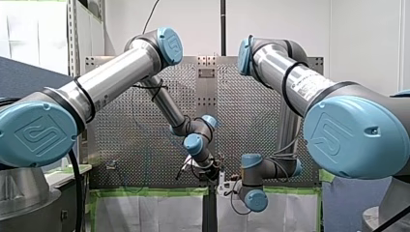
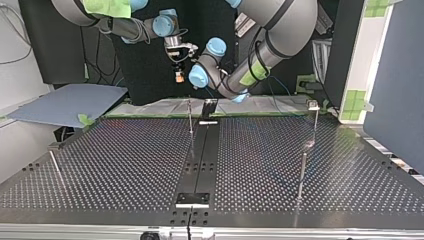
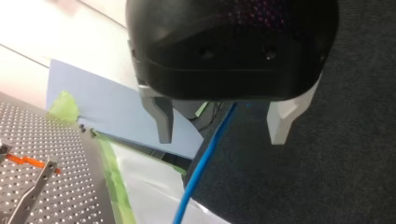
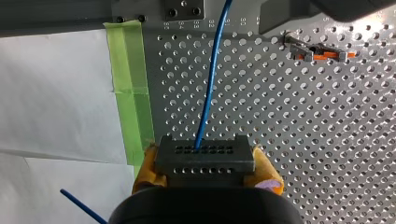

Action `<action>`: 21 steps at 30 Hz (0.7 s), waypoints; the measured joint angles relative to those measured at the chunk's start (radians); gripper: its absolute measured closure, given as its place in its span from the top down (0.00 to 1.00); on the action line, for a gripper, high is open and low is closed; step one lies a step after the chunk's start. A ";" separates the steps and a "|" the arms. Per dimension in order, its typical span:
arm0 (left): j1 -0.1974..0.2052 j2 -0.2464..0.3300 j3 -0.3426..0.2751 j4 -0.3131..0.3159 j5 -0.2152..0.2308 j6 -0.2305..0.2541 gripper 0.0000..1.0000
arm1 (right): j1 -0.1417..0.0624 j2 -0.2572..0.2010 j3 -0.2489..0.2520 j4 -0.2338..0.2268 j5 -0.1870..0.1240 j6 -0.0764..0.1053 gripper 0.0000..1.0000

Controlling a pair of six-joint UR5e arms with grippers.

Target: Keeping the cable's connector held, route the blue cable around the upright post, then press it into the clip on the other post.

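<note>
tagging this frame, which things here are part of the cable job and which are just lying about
Job: blue cable, connector in my right tool, my open left tool, upright posts.
Lying about: green tape, white sheet, grey-blue board.

The dark grey, hole-studded connector (image 4: 204,161) sits clamped in my right gripper (image 4: 205,176), the thin blue cable (image 4: 210,84) running straight from it, well apart from the orange-and-metal clip (image 4: 320,51).

The cable (image 4: 208,93) is bright blue. The connector (image 4: 204,158) is dark grey, dotted with two rows of small holes; the pads (image 4: 145,170) beside it are yellow. The left gripper (image 3: 223,140) is black, its fingers (image 3: 163,119) one grey, one white. The counter (image 2: 125,160) is dark with a regular grid of holes, edged in green tape (image 4: 128,79). The arms (image 1: 121,72) are silver, capped pale blue.
</note>
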 joint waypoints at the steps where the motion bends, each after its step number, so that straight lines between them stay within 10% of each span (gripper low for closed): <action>1: -0.002 0.000 0.000 0.000 -0.003 -0.009 0.73 | 0.000 0.000 0.000 0.000 0.000 0.000 0.00; 10: -0.016 0.000 0.000 0.016 -0.059 -0.025 0.00 | 0.000 0.000 0.000 -0.002 -0.001 0.001 0.00; 21: -0.025 -0.001 0.000 0.072 -0.144 -0.058 0.00 | 0.003 0.000 0.000 0.000 -0.001 -0.006 0.00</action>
